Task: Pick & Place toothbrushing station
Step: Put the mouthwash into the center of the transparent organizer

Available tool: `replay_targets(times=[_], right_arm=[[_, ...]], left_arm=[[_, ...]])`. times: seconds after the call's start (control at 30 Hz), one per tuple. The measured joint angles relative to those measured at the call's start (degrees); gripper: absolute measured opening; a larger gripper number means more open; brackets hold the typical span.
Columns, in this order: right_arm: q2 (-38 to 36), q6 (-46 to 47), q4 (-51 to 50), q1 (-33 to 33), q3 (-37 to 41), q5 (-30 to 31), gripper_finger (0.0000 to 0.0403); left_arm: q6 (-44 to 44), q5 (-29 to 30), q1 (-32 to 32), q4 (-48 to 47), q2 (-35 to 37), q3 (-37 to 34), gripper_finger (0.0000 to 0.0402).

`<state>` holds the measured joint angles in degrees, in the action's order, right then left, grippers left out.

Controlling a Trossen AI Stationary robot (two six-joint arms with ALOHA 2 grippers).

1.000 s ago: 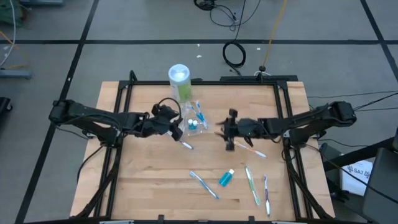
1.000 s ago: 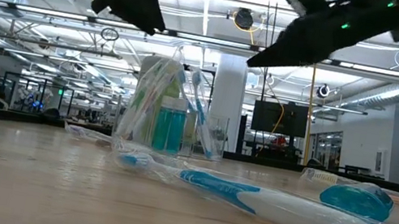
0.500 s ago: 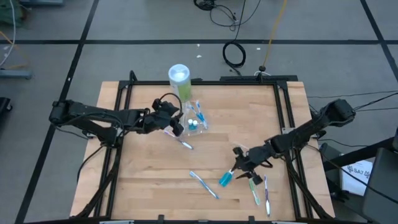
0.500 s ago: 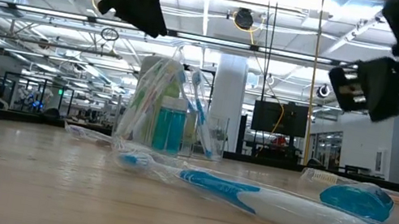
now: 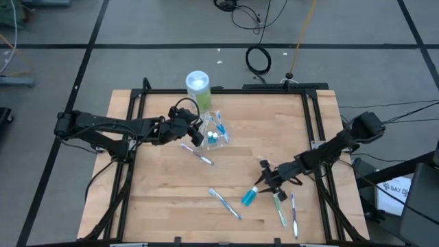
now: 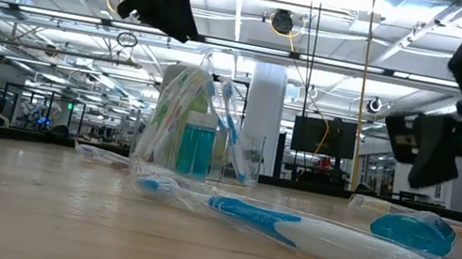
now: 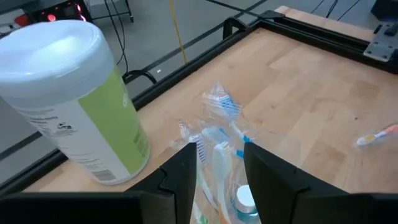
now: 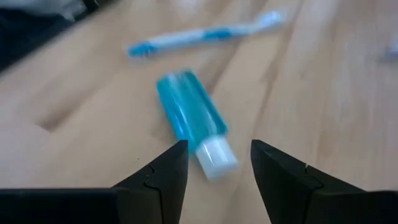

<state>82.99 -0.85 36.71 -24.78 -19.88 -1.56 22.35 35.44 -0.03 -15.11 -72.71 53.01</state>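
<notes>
Now I'm on the pick: my right gripper (image 5: 264, 184) hangs jaws apart and empty over the loose teal tube (image 5: 250, 196) near the table's (image 5: 164, 206) front; I'd lower and close. Left gripper (image 7: 214, 167), also parted, waits over the clear container (image 5: 216, 134).

A wooden table (image 5: 164, 192) with a dark frame along its edges is seen from above. Near its far edge a green-and-white canister (image 5: 197, 88) is stood upright. Just beside it, nearer the middle, a clear container (image 5: 215, 132) is set, with toothbrushes and capped tubes packed inside. A wrapped toothbrush (image 5: 197, 155) is laid flat just in front of the container. Toward the near edge a blue-and-white toothbrush (image 5: 225, 204) is laid, and to its right a teal tube (image 5: 250, 196) with a white cap. Further right, a green toothbrush (image 5: 278, 207) and a purple one (image 5: 294, 215) are laid side by side.
</notes>
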Motion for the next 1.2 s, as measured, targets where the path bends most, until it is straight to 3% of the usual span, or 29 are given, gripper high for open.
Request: replay_targets(times=[0.27,0.83,1.2], right_arm=[[9.03,-0.22,6.31,0.10,-0.60,-1.67,0.0167],[9.19,-0.75,3.32,0.82,-2.19,-3.44,0.0164],[9.19,-0.73,3.34,0.82,-2.21,-4.52,0.0092]], left_arm=[[2.35,-6.28,-0.13,-0.05,0.00,0.00,0.0141],[3.01,-7.52,-0.09,-0.14,0.00,0.00,0.0141],[2.62,-7.52,-0.09,-0.15,0.00,0.00,0.0141]])
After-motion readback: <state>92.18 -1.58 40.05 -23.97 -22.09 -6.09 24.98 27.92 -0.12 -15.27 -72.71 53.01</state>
